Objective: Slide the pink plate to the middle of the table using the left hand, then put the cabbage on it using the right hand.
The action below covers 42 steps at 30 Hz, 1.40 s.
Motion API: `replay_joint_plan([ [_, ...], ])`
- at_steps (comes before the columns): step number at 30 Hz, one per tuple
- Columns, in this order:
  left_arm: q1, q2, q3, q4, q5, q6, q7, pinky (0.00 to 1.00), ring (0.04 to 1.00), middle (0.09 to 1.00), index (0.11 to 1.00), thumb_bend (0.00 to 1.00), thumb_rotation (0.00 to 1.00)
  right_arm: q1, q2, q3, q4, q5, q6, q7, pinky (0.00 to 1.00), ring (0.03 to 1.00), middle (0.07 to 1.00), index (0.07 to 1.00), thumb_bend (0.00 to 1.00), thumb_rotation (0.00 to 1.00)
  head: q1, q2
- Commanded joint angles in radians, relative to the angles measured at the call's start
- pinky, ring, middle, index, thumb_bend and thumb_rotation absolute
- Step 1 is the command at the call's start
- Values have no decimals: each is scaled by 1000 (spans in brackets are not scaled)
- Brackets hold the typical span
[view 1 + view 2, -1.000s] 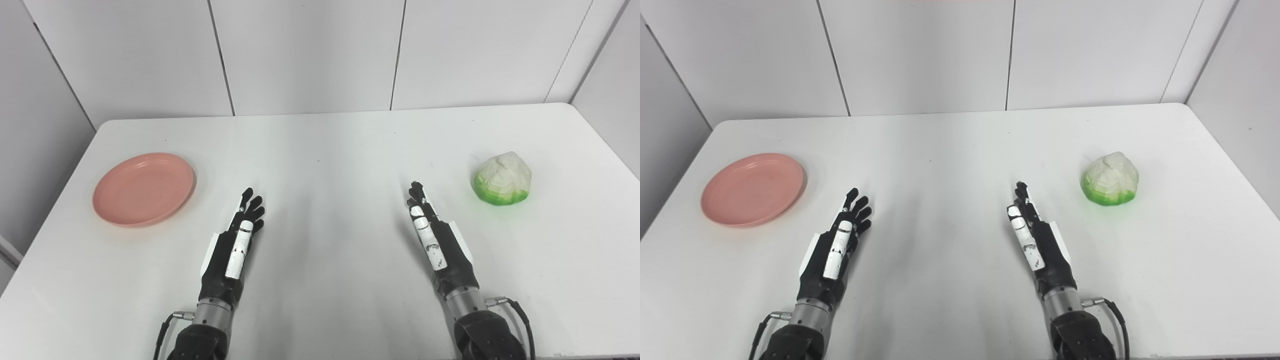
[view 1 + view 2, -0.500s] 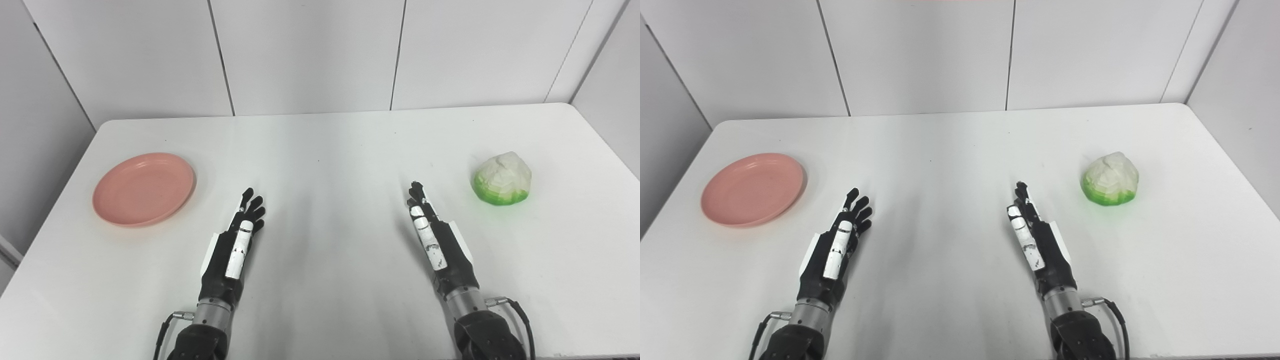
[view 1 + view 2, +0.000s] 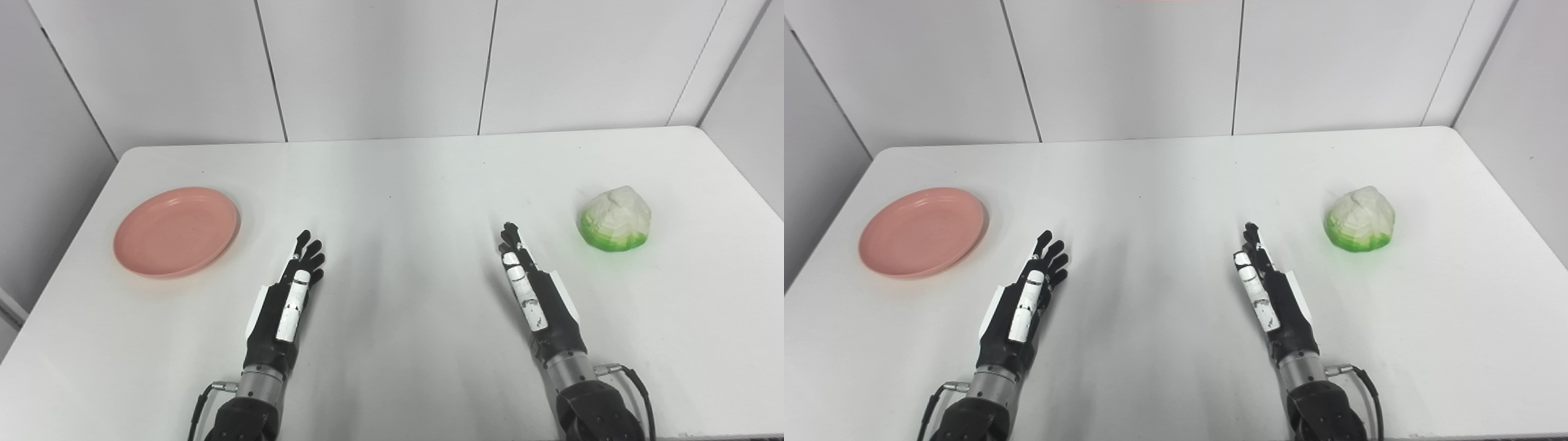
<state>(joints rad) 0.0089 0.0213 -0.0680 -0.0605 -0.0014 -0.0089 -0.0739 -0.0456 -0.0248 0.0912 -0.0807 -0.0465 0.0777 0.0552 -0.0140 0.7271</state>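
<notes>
A round pink plate (image 3: 176, 231) lies flat near the table's left edge, with nothing on it. A white and green cabbage (image 3: 615, 219) sits near the right edge. My left hand (image 3: 288, 297) rests over the table to the right of the plate and nearer to me, open, fingers stretched forward and holding nothing. Left of the cabbage and clear of it, my right hand (image 3: 531, 290) is also open with straight fingers and nothing in it.
The white table (image 3: 404, 184) is bounded by pale wall panels at the back and on both sides. Its left edge runs close to the plate, its right edge close to the cabbage.
</notes>
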Motion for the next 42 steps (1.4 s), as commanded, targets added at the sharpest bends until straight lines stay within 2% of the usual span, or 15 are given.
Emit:
replay_joint_plan([
  [1,-3,3,-2,34,8,-13,1,937,946,963,966,407,1000,-14,-1,-1,5,16,1,15,1000,1000,1000,1000,414,1000,54,-7],
  [2,-4,1,-3,39,9,-17,2,937,946,963,966,409,1000,-14,-3,-3,7,19,0,17,1000,1000,1000,1000,415,1000,54,-7],
  [4,-7,-9,-9,50,13,-26,6,940,949,965,967,392,1000,-13,-14,-8,5,28,2,26,1000,1000,1000,1000,404,1000,115,-20],
  [5,-9,-17,-14,61,22,-32,12,943,950,966,968,382,1000,-12,-23,-12,-2,36,8,32,1000,1000,1000,1000,393,1000,172,-38],
  [7,-14,-30,-24,84,35,-43,23,944,951,968,968,385,1000,-9,-37,-19,-6,48,8,42,1000,1000,1000,1000,361,1000,217,-57],
  [10,-21,-45,-29,122,47,-62,31,952,956,971,971,397,1000,-8,-52,-28,7,66,-11,54,1000,1000,1000,1000,364,1000,257,-77],
  [11,-24,-52,-30,141,52,-72,37,952,955,970,970,399,1000,-8,-60,-30,14,73,-20,62,1000,1000,1000,1000,364,1000,290,-97],
  [14,-34,-68,-31,190,71,-107,55,942,950,966,961,414,1000,-9,-75,-36,34,88,-47,78,1000,1000,1000,1000,361,1000,325,-130],
  [21,-47,-70,-31,248,93,-148,67,937,950,960,952,481,1000,-13,-73,-37,50,101,-59,87,1000,1000,1000,1000,310,1000,354,-166],
  [28,-50,-64,-22,266,88,-166,59,944,959,969,957,452,1000,-9,-63,-31,42,99,-55,83,1000,1000,1000,1000,279,1000,347,-188],
  [33,-42,-57,-10,254,65,-154,47,950,960,966,952,452,1000,-9,-44,-23,41,90,-52,72,1000,1000,1000,1000,271,1000,333,-199],
  [42,-34,-43,-5,189,33,-124,31,964,957,967,960,439,1000,-9,-29,-15,37,74,-45,63,1000,1000,1000,1000,273,1000,332,-192],
])
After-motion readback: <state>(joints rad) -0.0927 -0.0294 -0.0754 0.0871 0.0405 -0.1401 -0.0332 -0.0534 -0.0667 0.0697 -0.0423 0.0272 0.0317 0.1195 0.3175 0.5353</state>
